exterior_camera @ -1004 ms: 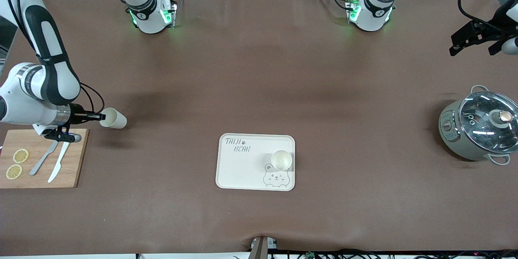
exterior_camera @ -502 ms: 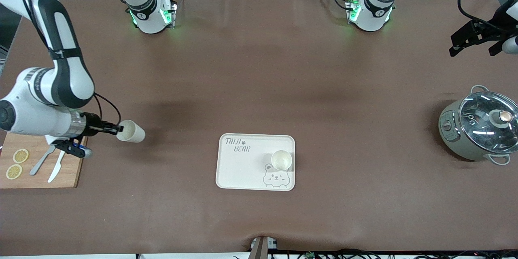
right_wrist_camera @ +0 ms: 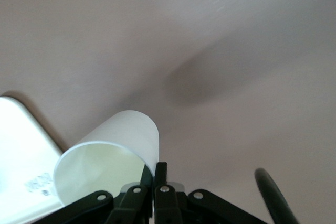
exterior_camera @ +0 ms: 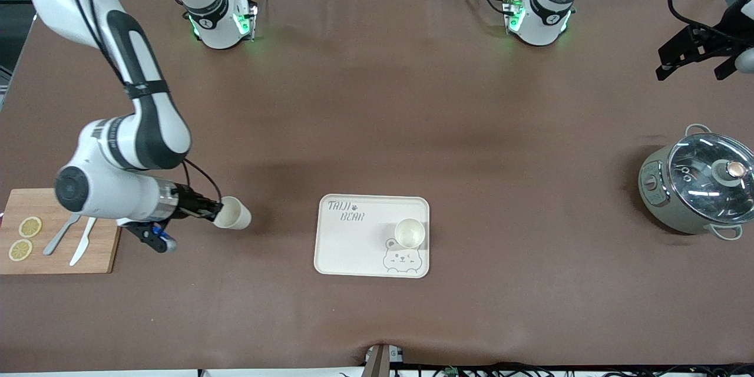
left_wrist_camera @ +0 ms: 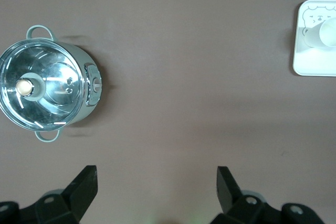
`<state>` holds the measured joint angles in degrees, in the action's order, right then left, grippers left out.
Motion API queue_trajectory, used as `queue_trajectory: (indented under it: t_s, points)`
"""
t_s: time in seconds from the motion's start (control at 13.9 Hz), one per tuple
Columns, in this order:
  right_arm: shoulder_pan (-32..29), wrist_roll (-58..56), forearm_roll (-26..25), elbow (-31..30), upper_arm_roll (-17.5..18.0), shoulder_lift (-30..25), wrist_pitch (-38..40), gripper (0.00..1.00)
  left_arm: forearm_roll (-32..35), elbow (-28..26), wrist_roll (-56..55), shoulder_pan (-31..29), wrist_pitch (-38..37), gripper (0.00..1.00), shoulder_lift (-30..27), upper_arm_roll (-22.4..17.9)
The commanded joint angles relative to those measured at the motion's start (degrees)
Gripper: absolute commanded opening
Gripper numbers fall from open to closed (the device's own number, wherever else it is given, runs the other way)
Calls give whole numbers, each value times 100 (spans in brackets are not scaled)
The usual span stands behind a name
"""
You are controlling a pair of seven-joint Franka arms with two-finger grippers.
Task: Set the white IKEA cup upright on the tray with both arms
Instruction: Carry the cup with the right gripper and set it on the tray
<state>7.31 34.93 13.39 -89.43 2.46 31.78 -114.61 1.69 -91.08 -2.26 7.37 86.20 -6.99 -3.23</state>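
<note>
Right gripper [exterior_camera: 217, 212]: fingers pressed together on the rim of a white cup [exterior_camera: 233, 221], which lay on its side in the air over bare table [exterior_camera: 377, 100], between the wooden cutting board [exterior_camera: 100, 247] and the tray [exterior_camera: 353, 247].

Second white cup [exterior_camera: 409, 232]: stood upright on the tray, mouth up, just above the bear drawing [exterior_camera: 400, 261].

Left gripper [left_wrist_camera: 156, 184]: fingers wide apart, holding nothing, waiting over the left arm's end of the table, above the lidded pot [exterior_camera: 695, 185].

Cutting board: carried two lemon slices [exterior_camera: 25, 238] and two knives [exterior_camera: 82, 242].
</note>
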Motion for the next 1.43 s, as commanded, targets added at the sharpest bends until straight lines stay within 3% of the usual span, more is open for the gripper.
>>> queue_trajectory:
  t_s: [0.0, 0.43, 0.93, 1.08, 1.15, 1.22, 1.29, 1.36]
  points:
    - [533, 663, 93, 592, -62, 460, -166, 0, 42, 82, 111, -769, -86, 100, -12, 865]
    - [1527, 1420, 67, 734, -70, 829, -1194, 0, 42, 231, 103, -772, -33, 100, 57, 956]
    - [1880, 1701, 76, 778, -62, 1207, -1433, 0, 42, 231, 103, -781, -7, 100, 172, 956]
    - [1888, 1710, 76, 778, -70, 1251, -1433, 6, 42, 231, 103, -781, -15, 100, 146, 956]
    - [1906, 1736, 76, 778, -70, 1260, -1433, 14, 42, 240, 103, -789, -15, 100, 145, 956]
    - [1906, 1754, 67, 778, -70, 1269, -1450, 36, 42, 249, 103, -781, -7, 100, 145, 956]
    - [1897, 1745, 58, 778, -70, 1269, -1546, 71, 42, 249, 94, -781, -7, 100, 154, 956]
    - [1906, 1763, 58, 778, -70, 1261, -1712, 100, 42, 249, 94, -781, -7, 100, 154, 956]
